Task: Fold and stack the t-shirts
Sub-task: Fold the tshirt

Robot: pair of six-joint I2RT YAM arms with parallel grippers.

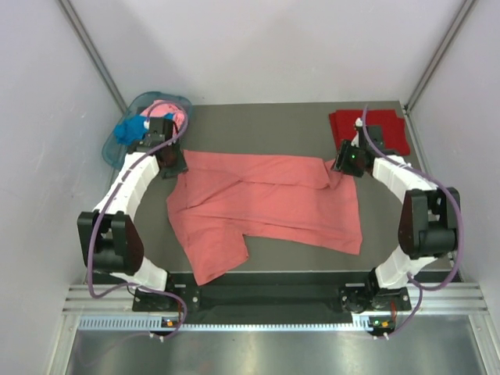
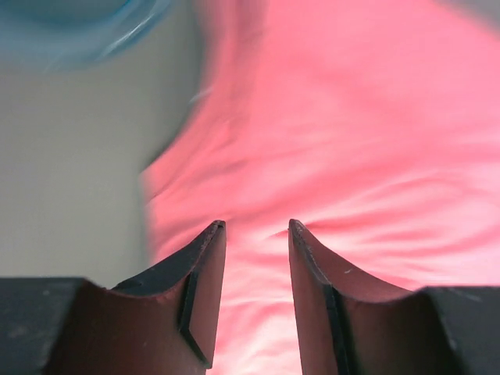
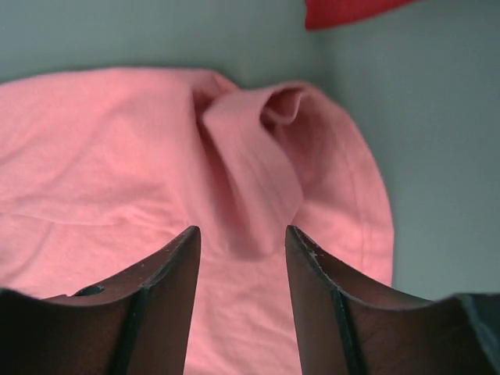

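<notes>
Left gripper (image 2: 254, 226): jaws apart, gripping nothing, over the far left corner of the salmon-coral t-shirt (image 1: 266, 199).
Right gripper (image 3: 242, 230): jaws apart, empty, above its bunched far right corner.
Salmon-coral t-shirt: spread, crumpled, mid-surface (image 1: 273, 117).
Dark red t-shirt (image 1: 387, 129): flat, beyond its right corner.
Teal basket (image 1: 117, 152): beyond its left corner.

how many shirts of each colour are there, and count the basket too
salmon shirt: 1
dark red shirt: 1
blue shirt: 1
pink shirt: 1
basket: 1
total: 5 (4 shirts, 1 basket)
</notes>
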